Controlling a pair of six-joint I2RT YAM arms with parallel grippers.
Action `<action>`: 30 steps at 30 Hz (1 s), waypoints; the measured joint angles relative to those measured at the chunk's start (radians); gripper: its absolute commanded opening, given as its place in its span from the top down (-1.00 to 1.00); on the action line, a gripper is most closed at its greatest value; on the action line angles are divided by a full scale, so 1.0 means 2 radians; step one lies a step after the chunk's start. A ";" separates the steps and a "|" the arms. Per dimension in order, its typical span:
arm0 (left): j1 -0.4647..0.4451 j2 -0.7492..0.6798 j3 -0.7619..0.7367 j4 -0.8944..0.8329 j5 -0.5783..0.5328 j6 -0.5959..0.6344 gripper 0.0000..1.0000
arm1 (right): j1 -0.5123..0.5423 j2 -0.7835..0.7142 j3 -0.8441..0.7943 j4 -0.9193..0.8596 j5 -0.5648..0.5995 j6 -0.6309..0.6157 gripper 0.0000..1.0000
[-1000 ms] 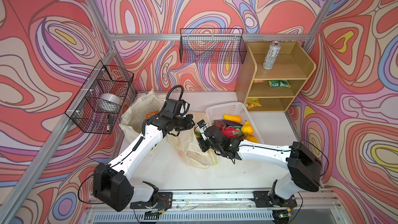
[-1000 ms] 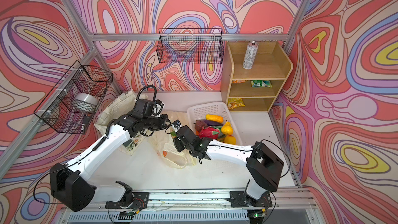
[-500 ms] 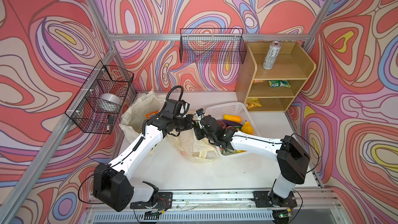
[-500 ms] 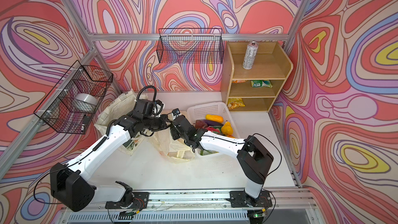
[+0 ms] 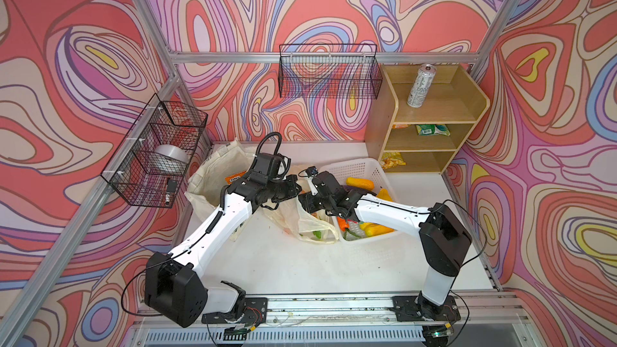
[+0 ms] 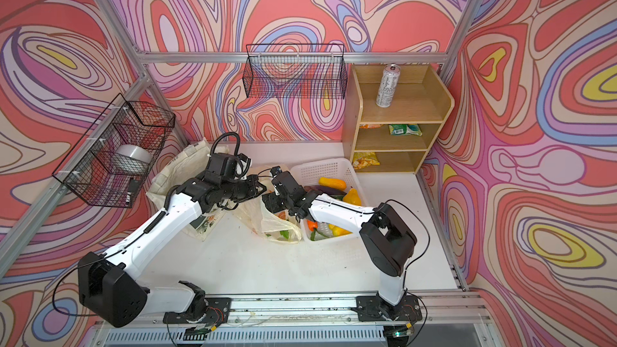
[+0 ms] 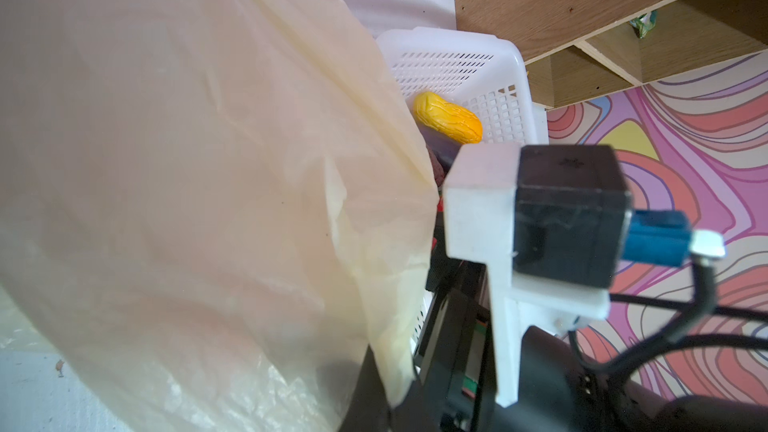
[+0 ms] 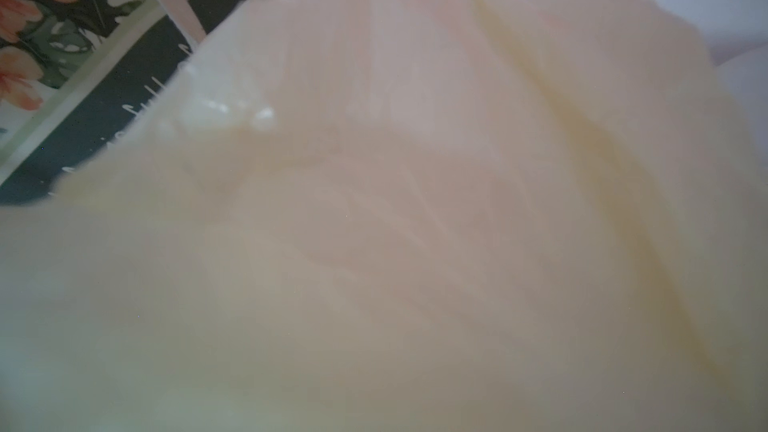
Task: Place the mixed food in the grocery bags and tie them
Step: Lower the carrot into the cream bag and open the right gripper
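Note:
The thin pale-yellow plastic bag [image 5: 310, 225] [image 6: 273, 225] lies beside the white basket with a green toy [image 5: 317, 234] showing through it. My left gripper [image 5: 295, 191] [image 6: 260, 190] is shut on the bag's raised rim, and the film [image 7: 208, 160] hangs from it. My right gripper [image 5: 305, 204] [image 6: 267, 201] sits at the bag's mouth. Bag film [image 8: 415, 201] fills its wrist view and hides its jaws. The canvas tote [image 5: 213, 175] [image 6: 180, 168] [image 8: 83, 76] lies behind with an orange packet [image 5: 235, 178] inside. Yellow corn [image 5: 360, 182] [image 7: 449, 118] lies in the basket.
The white lattice basket [image 5: 357, 170] [image 6: 320, 168] holds several toy vegetables. A wooden shelf [image 5: 467, 95] carries a silver can [image 5: 420, 85] [image 6: 387, 85], a green packet [image 5: 432, 129] and a yellow packet [image 5: 394, 160]. Two wire baskets [image 5: 329, 71] [image 5: 157, 155] hang on the walls.
My right arm has moved back at the plastic bag's mouth. The left arm has held still with the bag's rim.

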 measured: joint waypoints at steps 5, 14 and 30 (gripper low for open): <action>0.000 0.001 0.000 0.000 0.000 -0.002 1.00 | -0.012 0.000 0.003 -0.017 -0.016 0.002 -0.68; 0.000 0.001 -0.001 0.004 0.000 -0.006 1.00 | -0.042 -0.084 0.004 -0.060 -0.036 0.007 -0.51; 0.000 0.001 -0.014 0.011 -0.002 -0.009 1.00 | -0.048 -0.090 -0.064 -0.094 -0.028 0.008 -0.47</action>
